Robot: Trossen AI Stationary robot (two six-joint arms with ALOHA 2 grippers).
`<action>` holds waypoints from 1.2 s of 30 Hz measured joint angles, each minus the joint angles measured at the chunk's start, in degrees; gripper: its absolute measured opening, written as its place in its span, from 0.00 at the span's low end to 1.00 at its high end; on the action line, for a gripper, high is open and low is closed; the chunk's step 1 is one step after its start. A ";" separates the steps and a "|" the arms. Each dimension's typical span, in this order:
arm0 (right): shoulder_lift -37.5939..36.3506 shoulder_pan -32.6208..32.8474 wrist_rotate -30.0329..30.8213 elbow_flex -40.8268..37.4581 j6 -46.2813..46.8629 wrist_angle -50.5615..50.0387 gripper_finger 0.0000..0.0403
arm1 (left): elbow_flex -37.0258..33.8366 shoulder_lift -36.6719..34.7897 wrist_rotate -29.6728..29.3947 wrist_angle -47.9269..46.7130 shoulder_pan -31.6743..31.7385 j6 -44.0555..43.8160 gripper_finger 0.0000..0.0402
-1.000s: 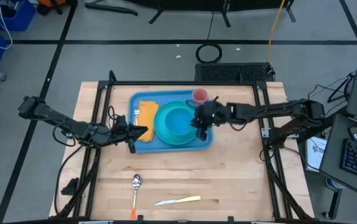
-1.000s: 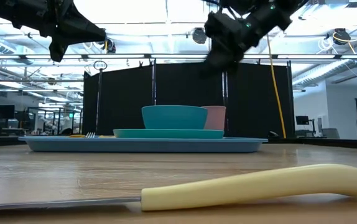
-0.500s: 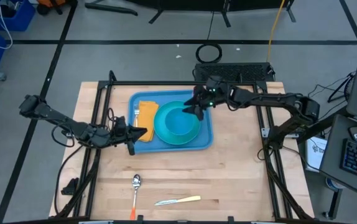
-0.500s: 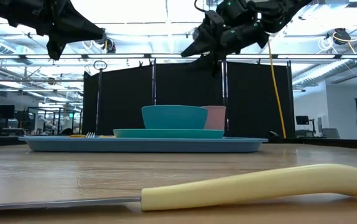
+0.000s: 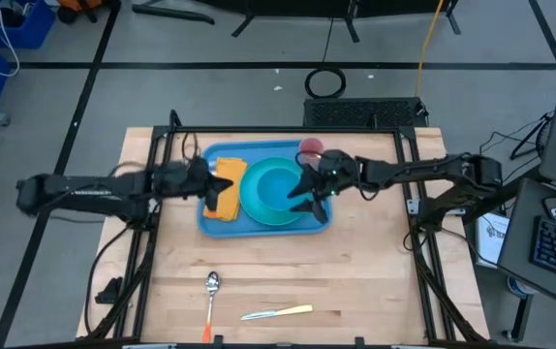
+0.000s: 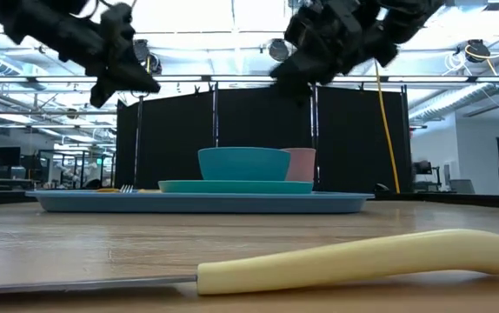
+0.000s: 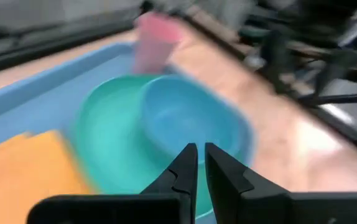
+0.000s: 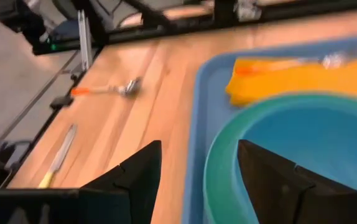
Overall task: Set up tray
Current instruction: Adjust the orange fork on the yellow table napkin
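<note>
Dark arms reach over the tray (image 5: 212, 225): left claw (image 5: 222, 190) pinched empty, right claw (image 5: 300, 193) spread empty.

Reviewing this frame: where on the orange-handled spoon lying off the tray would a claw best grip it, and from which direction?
Probably the orange handle, coming straight down from above. In the high view the spoon lies flat on the bare table, handle toward the near edge, bowl toward the tray. The handle is a slim, straight bar, so fingers closing across its width should hold better than on the rounded metal bowl. The knife lies apart, leaving room.
</note>
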 joint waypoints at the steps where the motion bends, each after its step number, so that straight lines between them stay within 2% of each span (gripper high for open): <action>1: -0.09 0.17 -0.02 -1.03 0.25 0.43 0.50 | 2.06 0.68 1.41 -4.35 2.44 0.44 0.08; 4: -0.04 0.28 0.07 -3.97 0.09 3.77 0.49 | 8.25 2.80 5.08 -15.90 8.75 4.73 0.08; 6: -0.04 0.28 0.07 -5.46 0.01 5.22 0.49 | 12.33 5.19 8.90 -20.19 12.83 7.85 0.09; 9: -0.04 0.24 -0.02 -7.22 -1.14 6.40 0.49 | 16.58 9.65 14.01 -25.82 17.85 12.15 0.16; 16: -0.04 0.30 -5.12 -8.35 -4.22 6.30 0.49 | 22.69 20.63 11.97 -28.37 26.43 25.74 0.42; 20: -0.04 0.28 -6.03 -8.37 -5.17 5.72 0.49 | 25.60 27.35 12.21 -31.70 30.65 32.90 0.50; 26: -0.04 -0.37 -6.05 -8.37 -7.51 6.03 0.49 | 33.57 38.89 9.18 -47.96 35.11 38.18 0.49; 31: -0.04 -0.39 -6.05 -8.37 -8.61 4.12 0.49 | 38.46 44.84 9.45 -52.85 37.57 42.64 0.42; 36: -0.02 -0.18 -6.05 -9.57 -8.35 3.34 0.49 | 40.54 46.71 11.54 -54.80 38.46 46.61 0.37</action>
